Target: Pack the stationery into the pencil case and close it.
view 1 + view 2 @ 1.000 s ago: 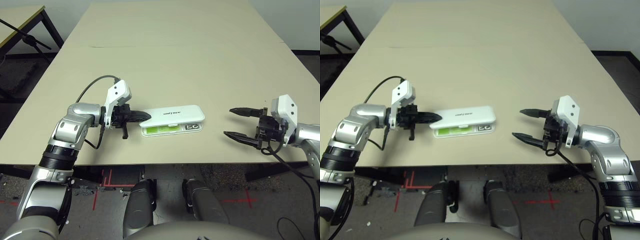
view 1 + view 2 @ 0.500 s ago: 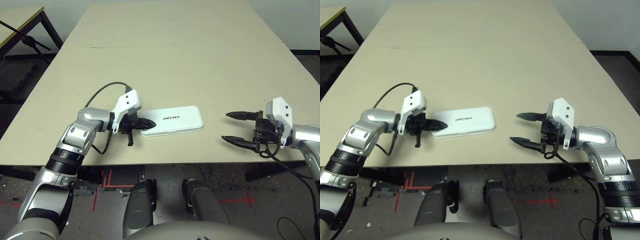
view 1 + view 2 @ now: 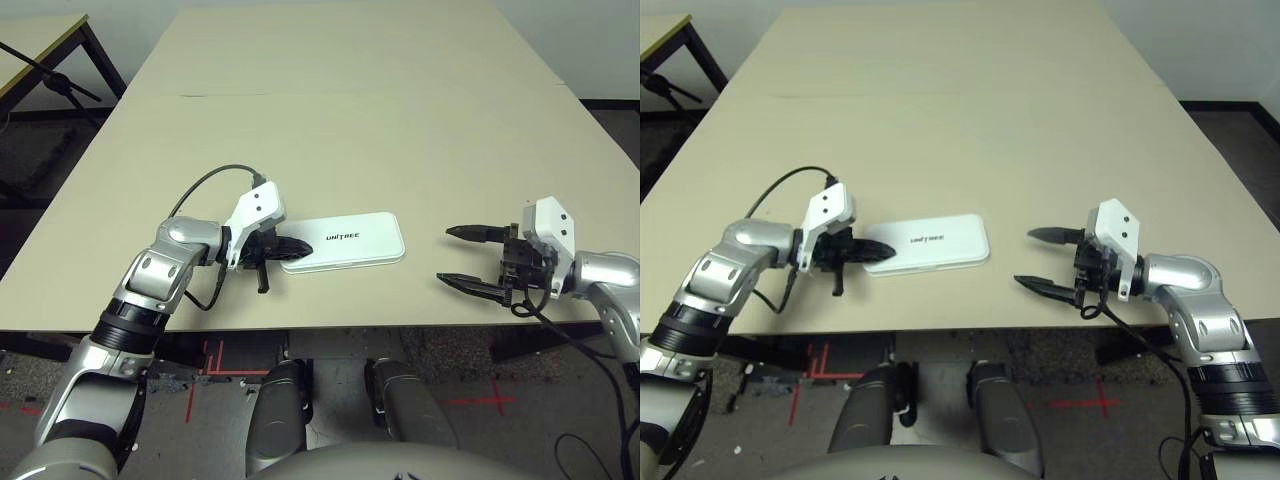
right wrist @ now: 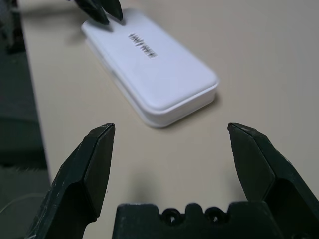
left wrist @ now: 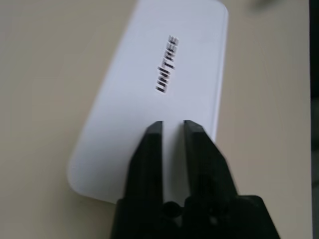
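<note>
Left eye view shows the pencil case (image 3: 345, 240) lying flat and closed near the front edge of the worktop (image 3: 360, 120). The left pincer (image 3: 297, 245), fingers nearly together with nothing between them, rests its tips on the case's left end. The right pincer (image 3: 470, 257) hovers spread wide and empty, well apart to the case's right.
</note>
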`<control>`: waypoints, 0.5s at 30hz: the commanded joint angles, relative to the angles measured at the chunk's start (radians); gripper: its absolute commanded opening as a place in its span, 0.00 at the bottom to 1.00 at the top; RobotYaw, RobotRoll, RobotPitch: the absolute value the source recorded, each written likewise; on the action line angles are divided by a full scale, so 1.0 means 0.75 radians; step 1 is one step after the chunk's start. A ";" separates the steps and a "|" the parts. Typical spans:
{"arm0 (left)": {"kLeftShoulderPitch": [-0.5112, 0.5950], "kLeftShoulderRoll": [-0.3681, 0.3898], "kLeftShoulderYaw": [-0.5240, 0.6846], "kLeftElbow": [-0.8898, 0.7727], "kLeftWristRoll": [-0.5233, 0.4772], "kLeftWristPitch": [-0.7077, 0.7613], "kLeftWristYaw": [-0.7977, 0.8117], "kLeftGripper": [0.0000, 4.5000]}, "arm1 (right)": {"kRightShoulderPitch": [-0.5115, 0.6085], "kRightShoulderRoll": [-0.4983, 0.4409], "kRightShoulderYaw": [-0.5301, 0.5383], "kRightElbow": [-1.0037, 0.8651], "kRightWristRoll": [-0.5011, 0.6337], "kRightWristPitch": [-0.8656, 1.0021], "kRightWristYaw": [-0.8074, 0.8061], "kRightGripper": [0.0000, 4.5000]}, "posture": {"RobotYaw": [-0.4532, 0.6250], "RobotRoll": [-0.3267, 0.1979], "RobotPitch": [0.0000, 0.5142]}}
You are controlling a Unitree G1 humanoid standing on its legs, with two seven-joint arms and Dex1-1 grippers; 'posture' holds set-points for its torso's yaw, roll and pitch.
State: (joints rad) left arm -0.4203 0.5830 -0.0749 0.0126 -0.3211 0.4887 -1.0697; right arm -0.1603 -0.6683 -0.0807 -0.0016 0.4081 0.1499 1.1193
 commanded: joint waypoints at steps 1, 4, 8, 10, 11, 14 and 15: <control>0.001 -0.028 0.239 -0.009 -0.128 -0.001 0.132 0.57 | -0.039 0.063 -0.069 0.023 0.024 0.017 -0.138 1.00 | 0.32 0.62 0.29; 0.029 -0.032 0.392 0.032 -0.152 -0.043 0.249 0.83 | -0.094 0.129 -0.123 0.097 -0.001 -0.005 -0.287 1.00 | 0.33 0.62 0.29; 0.089 -0.015 0.515 0.146 -0.103 -0.142 0.377 1.00 | -0.200 0.193 -0.178 0.252 -0.080 -0.035 -0.532 1.00 | 0.35 0.62 0.29; 0.107 -0.018 0.558 0.230 -0.078 -0.209 0.453 1.00 | -0.257 0.216 -0.203 0.351 -0.125 -0.058 -0.664 1.00 | 0.36 0.62 0.29; 0.107 -0.021 0.575 0.276 -0.069 -0.241 0.488 1.00 | -0.281 0.223 -0.212 0.402 -0.148 -0.078 -0.720 1.00 | 0.36 0.62 0.28; 0.087 -0.025 0.604 0.421 -0.031 -0.358 0.584 1.00 | -0.335 0.231 -0.225 0.531 -0.213 -0.133 -0.851 1.00 | 0.37 0.62 0.28; 0.076 -0.030 0.613 0.460 -0.026 -0.386 0.617 1.00 | -0.352 0.234 -0.234 0.570 -0.221 -0.159 -0.883 1.00 | 0.37 0.62 0.28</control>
State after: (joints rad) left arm -0.3501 0.5670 0.3722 0.3116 -0.3607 0.2424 -0.6445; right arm -0.4162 -0.5001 -0.2342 0.3765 0.2633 0.0627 0.4971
